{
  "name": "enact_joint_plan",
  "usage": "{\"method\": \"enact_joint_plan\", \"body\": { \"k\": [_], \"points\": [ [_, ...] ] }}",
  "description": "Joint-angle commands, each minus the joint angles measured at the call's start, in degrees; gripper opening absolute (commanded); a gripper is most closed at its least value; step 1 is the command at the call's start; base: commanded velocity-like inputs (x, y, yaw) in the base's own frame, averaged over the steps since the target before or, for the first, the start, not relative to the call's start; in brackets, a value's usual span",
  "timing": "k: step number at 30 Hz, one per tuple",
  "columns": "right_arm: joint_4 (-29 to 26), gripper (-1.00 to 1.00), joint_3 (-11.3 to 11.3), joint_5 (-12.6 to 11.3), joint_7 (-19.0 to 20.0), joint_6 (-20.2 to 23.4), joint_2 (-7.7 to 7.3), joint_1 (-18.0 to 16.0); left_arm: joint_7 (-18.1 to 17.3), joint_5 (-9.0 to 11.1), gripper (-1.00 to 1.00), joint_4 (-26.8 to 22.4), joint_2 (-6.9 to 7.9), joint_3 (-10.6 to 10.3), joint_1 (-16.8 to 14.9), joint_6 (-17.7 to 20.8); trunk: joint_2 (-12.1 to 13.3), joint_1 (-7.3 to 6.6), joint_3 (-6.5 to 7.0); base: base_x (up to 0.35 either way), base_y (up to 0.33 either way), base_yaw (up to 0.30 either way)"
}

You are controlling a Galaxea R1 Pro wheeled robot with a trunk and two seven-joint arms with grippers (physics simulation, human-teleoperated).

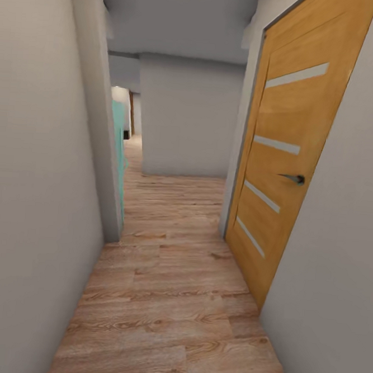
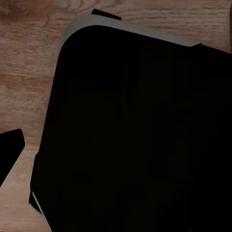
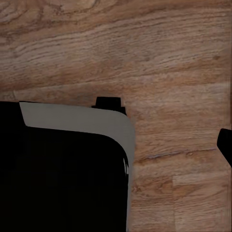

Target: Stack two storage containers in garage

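You are in transit along a narrow corridor with wood-plank flooring (image 1: 166, 297). No storage container is visible in any view, and no garage concrete; treat this as a travel step, most likely toward a pick-up or between rooms.

1. Hold the base centred. The left wall (image 1: 34, 197) and the right wall (image 1: 337, 265) stand close on both sides, so steer in small corrections only.
2. Watch the wooden door (image 1: 284, 160) on the right. It appears shut, with its handle (image 1: 295, 178) projecting into the passage. Keep the right arm tucked as you pass.
3. Ahead, the far wall (image 1: 186, 119) closes the corridor; the open path bends left beyond the wall corner (image 1: 107, 163), where a teal panel (image 1: 119, 153) shows. Slow down before that corner and turn only once the base clears it.
4. Keep both arms stowed. Both wrist views look down on the planks and on a dark rounded body (image 2: 135, 135), probably the robot's own base (image 3: 63, 179).

Pincer state: you cannot tell for either arm, as the fingers are not clearly visible. Confirm both before any grasp.
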Motion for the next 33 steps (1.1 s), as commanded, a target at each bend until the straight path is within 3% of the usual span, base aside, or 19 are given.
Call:
{"method": "enact_joint_plan", "body": {
  "k": [1, 10, 33],
  "points": [
    [0.17, 1.00, 0.41, -0.26, 0.18, -0.34, -0.02, -0.07, 0.00, 0.12, 1.00, -0.03, -0.02, 0.32, -0.01, -0.07, -0.03, 0.03, -0.05, 0.306, -0.088, 0.273],
    [0.16, 1.00, 0.28, -0.36, 0.18, -0.47, -0.18, -0.07, 0.00, 0.12, 1.00, -0.04, -0.05, 0.36, -0.01, -0.07, -0.03, 0.03, -0.05, 0.306, -0.088, 0.203],
    [0.17, 1.00, 0.30, -0.47, 0.19, -0.45, 0.05, -0.07, 0.00, 0.20, 1.00, 0.12, -0.06, 0.41, -0.01, -0.06, -0.03, 0.03, -0.05, 0.306, -0.088, 0.007]
  ]
}}
